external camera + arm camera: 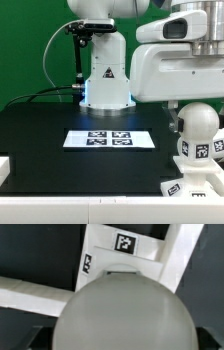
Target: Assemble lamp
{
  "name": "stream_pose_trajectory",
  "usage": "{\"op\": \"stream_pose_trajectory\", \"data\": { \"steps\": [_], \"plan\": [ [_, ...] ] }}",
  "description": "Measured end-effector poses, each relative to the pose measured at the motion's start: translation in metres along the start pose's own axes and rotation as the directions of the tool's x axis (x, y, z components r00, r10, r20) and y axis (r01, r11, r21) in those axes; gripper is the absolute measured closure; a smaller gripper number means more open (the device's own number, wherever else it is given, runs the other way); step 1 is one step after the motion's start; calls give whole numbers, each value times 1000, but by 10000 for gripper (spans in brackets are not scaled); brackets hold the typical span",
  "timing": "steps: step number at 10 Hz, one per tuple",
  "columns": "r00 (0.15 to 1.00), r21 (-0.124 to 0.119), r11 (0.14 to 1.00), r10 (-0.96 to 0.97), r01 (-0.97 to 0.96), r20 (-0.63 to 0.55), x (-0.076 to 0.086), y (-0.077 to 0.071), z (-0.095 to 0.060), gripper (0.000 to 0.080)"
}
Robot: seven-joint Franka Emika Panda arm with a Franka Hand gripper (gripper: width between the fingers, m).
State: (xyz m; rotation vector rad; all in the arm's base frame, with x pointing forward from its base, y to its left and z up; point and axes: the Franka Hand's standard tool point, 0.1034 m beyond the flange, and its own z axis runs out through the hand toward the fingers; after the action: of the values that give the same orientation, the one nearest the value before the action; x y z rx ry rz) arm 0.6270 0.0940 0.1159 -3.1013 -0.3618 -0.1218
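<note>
The round white bulb [197,122] stands upright on the blocky tagged lamp base [200,152] at the exterior view's right. My gripper [190,98] comes down over the bulb from above. In the wrist view the bulb [125,308] fills the space between my dark fingers [36,339], and both of its sides meet them. My gripper [120,341] is shut on the bulb. The base [150,252] shows beyond the bulb with two tags. The shade is out of view.
The marker board [108,138] lies on the black table in the middle. The arm's pedestal [105,80] stands behind it. A white rail [60,205] runs along the table's front edge. It also shows in the wrist view [25,294].
</note>
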Motion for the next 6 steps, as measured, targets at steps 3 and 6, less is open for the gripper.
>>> {"op": "stream_pose_trajectory", "data": {
  "steps": [3, 6],
  "plan": [
    [987, 0, 987, 158, -158, -4, 1, 0, 0, 228],
    [821, -3, 821, 571, -571, -13, -1, 4, 0, 228]
  ]
}}
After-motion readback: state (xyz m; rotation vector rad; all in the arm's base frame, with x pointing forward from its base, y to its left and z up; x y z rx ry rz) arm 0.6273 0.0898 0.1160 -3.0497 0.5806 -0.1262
